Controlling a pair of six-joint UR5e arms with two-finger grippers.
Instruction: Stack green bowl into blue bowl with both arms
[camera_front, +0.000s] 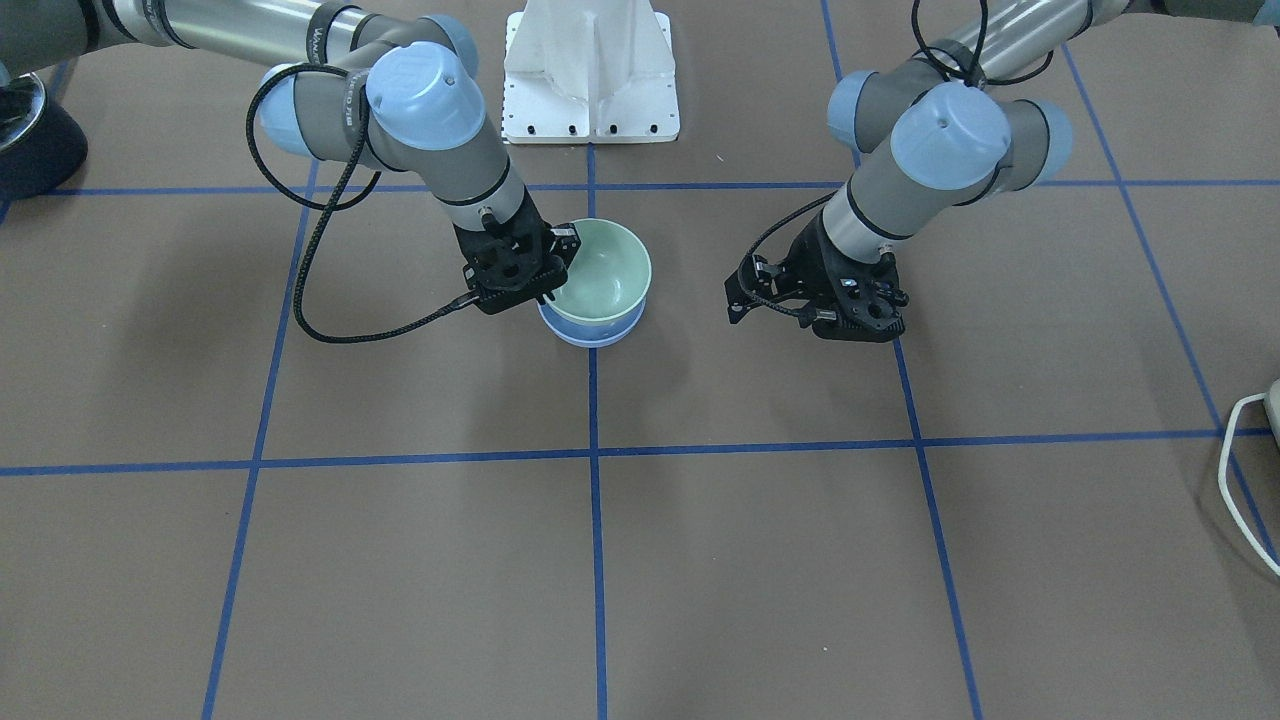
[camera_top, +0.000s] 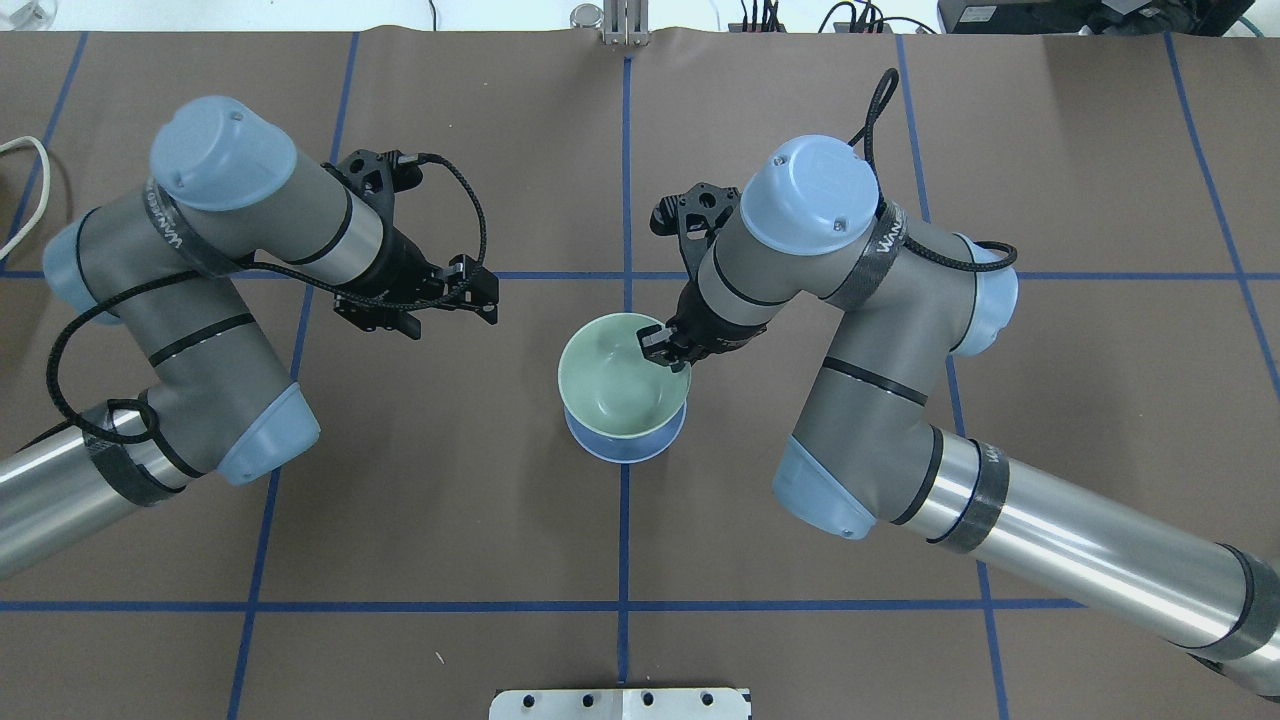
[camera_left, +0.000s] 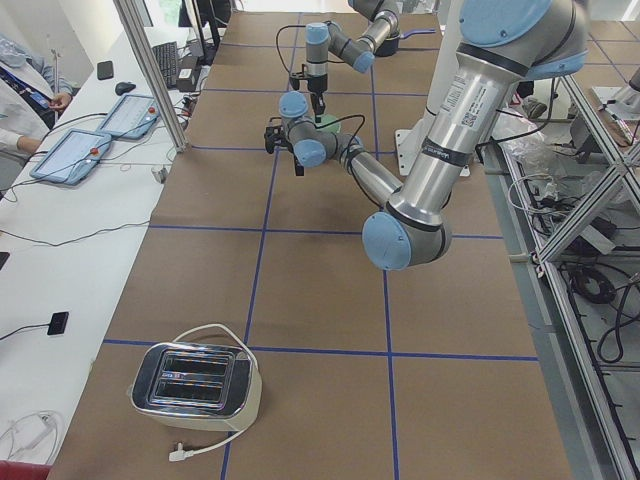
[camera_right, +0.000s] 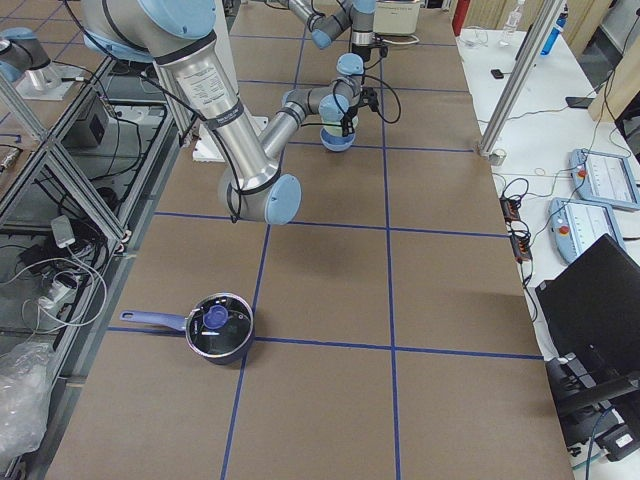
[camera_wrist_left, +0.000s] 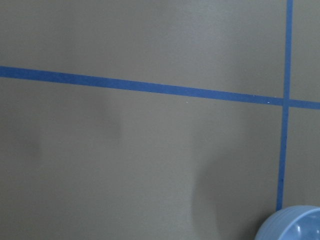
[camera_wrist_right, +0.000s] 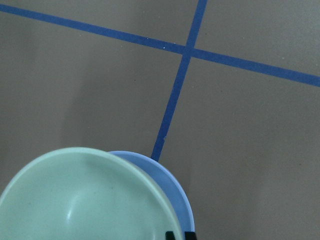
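Brown gridded counter (camera_front: 400, 560), front view: a pale mint-green glossy bowl (camera_front: 612, 262) is held just above a light periwinkle-blue glossy bowl (camera_front: 598, 330). Overhead: right fingers (camera_top: 655, 345) pinch the green rim. The left fingers (camera_top: 408, 320) hang well apart, and they are spread wide open.

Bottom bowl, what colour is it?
The bottom bowl is light blue, clearest in the overhead view.
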